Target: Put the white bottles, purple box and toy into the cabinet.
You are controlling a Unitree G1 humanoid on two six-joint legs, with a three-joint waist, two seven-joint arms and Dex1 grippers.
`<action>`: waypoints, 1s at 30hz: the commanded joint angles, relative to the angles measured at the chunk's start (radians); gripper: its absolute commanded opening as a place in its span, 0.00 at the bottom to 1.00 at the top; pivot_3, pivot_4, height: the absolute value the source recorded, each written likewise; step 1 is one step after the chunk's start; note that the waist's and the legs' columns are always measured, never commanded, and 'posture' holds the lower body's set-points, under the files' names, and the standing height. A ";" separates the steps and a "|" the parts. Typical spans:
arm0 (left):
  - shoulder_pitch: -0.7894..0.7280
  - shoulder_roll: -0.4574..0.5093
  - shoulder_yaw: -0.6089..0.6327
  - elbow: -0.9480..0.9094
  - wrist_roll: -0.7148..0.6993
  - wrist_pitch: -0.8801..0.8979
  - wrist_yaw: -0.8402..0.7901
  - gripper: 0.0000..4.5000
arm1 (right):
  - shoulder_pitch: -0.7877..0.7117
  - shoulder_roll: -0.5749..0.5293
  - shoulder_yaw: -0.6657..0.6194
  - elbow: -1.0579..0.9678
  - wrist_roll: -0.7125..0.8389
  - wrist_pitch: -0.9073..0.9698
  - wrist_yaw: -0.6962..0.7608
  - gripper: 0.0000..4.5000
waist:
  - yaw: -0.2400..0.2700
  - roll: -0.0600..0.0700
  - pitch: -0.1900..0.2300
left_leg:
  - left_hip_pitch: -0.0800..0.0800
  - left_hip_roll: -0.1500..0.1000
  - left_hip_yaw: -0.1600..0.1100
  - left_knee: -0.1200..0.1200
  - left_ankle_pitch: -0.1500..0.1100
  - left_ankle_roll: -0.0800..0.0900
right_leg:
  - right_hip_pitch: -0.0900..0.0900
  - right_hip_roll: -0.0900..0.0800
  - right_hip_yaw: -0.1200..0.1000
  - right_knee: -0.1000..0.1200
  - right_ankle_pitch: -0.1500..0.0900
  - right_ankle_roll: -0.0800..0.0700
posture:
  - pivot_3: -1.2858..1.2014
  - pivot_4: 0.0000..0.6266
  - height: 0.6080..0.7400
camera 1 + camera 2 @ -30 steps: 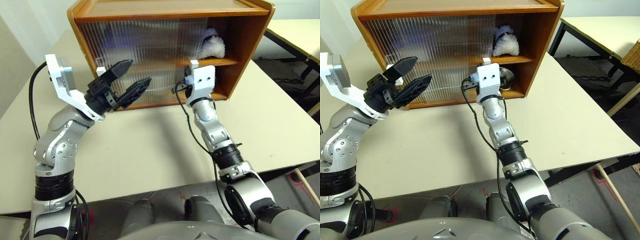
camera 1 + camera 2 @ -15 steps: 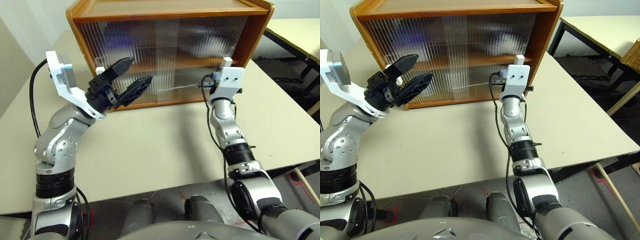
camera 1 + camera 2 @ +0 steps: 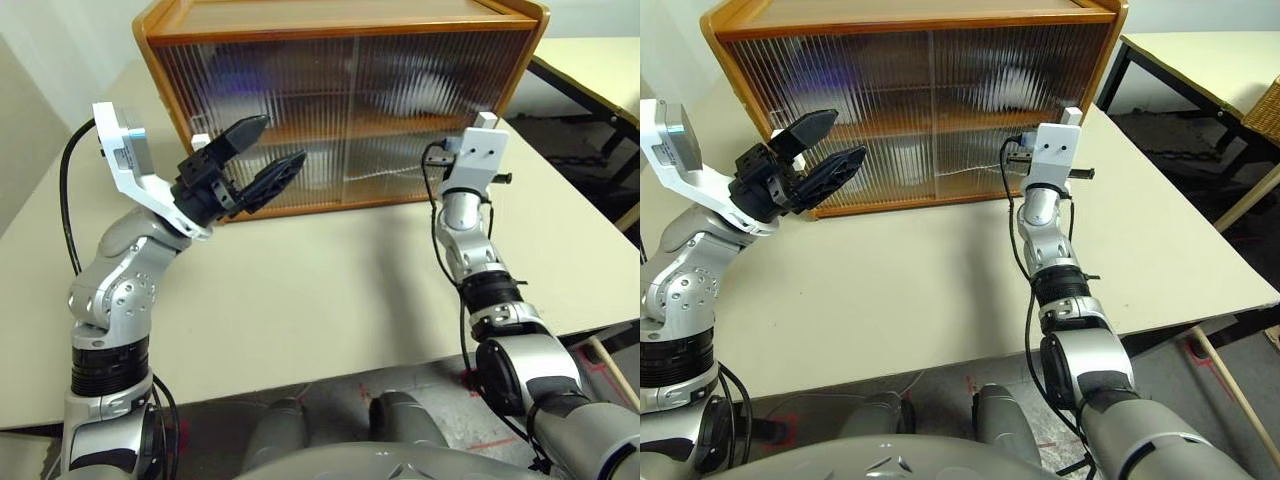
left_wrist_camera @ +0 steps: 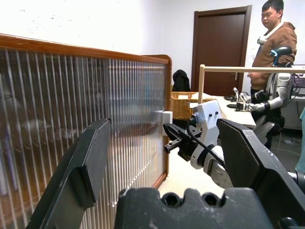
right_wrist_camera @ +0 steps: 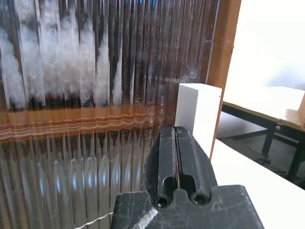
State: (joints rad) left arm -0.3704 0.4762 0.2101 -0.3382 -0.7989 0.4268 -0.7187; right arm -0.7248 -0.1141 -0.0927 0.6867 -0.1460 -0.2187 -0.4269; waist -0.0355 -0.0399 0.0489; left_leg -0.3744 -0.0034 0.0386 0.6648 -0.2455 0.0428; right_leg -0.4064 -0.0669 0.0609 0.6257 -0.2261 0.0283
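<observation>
Wooden and warm orange-brown, the cabinet (image 3: 340,100) sits on a pale matte table (image 3: 330,290), and it is now closed across its whole front. A second ago the right end stood open, with the fluffy white toy plain on the upper shelf; since then the ribbed sliding door (image 3: 430,110) has been drawn across to the right-hand frame. The toy (image 3: 425,85) now reads as a soft white blur behind the ribs on the upper shelf. A dim purple glow behind the left door may be the purple box, though the ribbing hides its shape, and the white bottles cannot be made out at all. Judging from this, the loading looks finished and closing the door was the last step.

The door panels are translucent plastic with fine upright ridges, smearing whatever lies behind into streaks. A small white rectangular handle (image 5: 198,114) stands square-edged at the door's right end, against the smooth wooden upright.

The right gripper (image 5: 177,157) has followed the door rightward; its two black fingers are pressed flat together, holding nothing, just beside that handle. The left gripper (image 3: 255,155) has kept its place before the left door, jaws spread wide and empty.
</observation>
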 commanded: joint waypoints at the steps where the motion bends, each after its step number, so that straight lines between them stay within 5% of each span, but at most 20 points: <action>1: -0.003 0.006 -0.003 0.008 -0.002 0.004 -0.012 1.00 | -0.008 -0.019 -0.016 0.028 -0.005 -0.021 -0.022 0.01 | 0.000 0.000 0.000 | 0.000 0.000 0.000 0.000 0.000 0.000 | 0.000 0.000 0.000 0.000 0.000 0.000 | 0.54 0.00 1.00; 6: 0.002 0.000 -0.007 0.005 0.002 0.001 -0.011 1.00 | 0.080 -0.004 0.037 -0.106 0.070 -0.032 0.211 0.01 | -0.002 0.000 0.000 | 0.000 0.000 0.000 0.000 0.000 0.000 | 0.000 0.000 0.000 -0.001 0.000 0.001 | 0.54 0.00 1.00; 15: 0.086 -0.009 0.035 0.063 0.032 -0.056 -0.028 1.00 | 0.412 -0.068 0.111 -0.561 0.097 0.045 0.469 0.75 | 0.000 0.001 -0.001 | 0.000 0.000 0.000 -0.001 0.000 -0.001 | 0.000 0.000 0.000 0.000 -0.002 0.002 | 0.54 0.00 1.00; 18: 0.192 -0.066 0.033 0.077 0.098 -0.142 0.004 1.00 | 0.561 -0.114 0.100 -0.681 0.235 0.035 0.631 0.99 | 0.001 0.003 -0.003 | 0.000 0.001 0.000 -0.001 0.000 -0.001 | 0.000 -0.001 0.000 -0.002 -0.004 0.004 | 0.54 0.00 1.00; 25: 0.514 -0.320 0.006 0.095 0.434 -0.467 0.272 1.00 | 0.840 -0.144 0.059 -0.792 0.262 -0.026 0.684 0.99 | 0.002 0.003 -0.003 | 0.003 0.000 -0.003 -0.002 -0.004 -0.006 | 0.013 -0.005 -0.004 -0.006 -0.008 0.005 | 0.53 0.00 1.00; 27: 0.596 -0.353 0.020 0.095 0.509 -0.534 0.332 1.00 | 0.894 -0.145 0.063 -0.808 0.250 -0.057 0.684 0.99 | 0.002 0.002 -0.003 | 0.005 0.002 -0.003 -0.002 -0.005 -0.007 | 0.014 -0.007 -0.002 -0.007 -0.017 -0.010 | 0.53 0.00 1.00; 30: 0.672 -0.378 0.057 0.080 0.562 -0.591 0.411 1.00 | 0.949 -0.142 0.061 -0.833 0.244 -0.078 0.678 0.99 | 0.003 0.002 -0.003 | 0.005 0.004 -0.002 -0.002 -0.005 -0.007 | 0.014 -0.011 -0.002 -0.006 -0.018 -0.011 | 0.53 0.00 1.00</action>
State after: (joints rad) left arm 0.2860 0.1058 0.2426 -0.2532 -0.2759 -0.1204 -0.3522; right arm 0.2132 -0.2571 -0.0164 -0.1146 0.1014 -0.2723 0.2504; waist -0.0325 -0.0379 0.0464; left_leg -0.3695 0.0010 0.0366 0.6628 -0.2504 0.0352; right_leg -0.3927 -0.0778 0.0586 0.6195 -0.2438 0.0177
